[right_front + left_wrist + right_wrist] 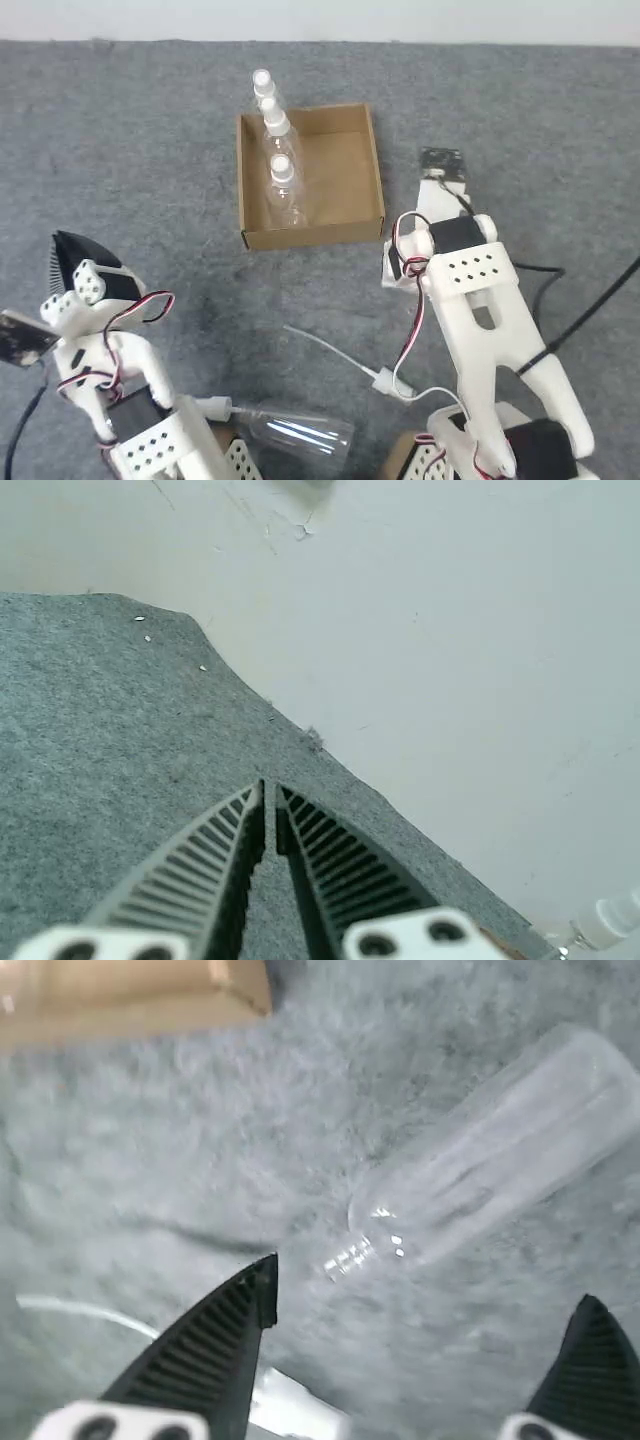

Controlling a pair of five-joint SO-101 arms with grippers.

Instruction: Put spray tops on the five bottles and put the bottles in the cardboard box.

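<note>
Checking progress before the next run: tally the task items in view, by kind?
Bottles with spray tops on: 4
Bottle without a top: 1
Loose spray top: 1
Cardboard box: 1
Total: 7

There is one box (310, 237). Three stand in a row at its 10 o'clock side: far bottle (268, 102), middle bottle (277, 135), near bottle (285, 198). Each has one spray top (262, 79) on. One more, the lying bottle (300, 432), is at the box's 6 o'clock. That makes four seen from above. One loose top (385, 379) lies at the box's 5 o'clock. The right wrist view has one bare-neck bottle (490, 1170); it is a fifth. There are two arms: left arm (110, 370), right arm (480, 300).
</note>
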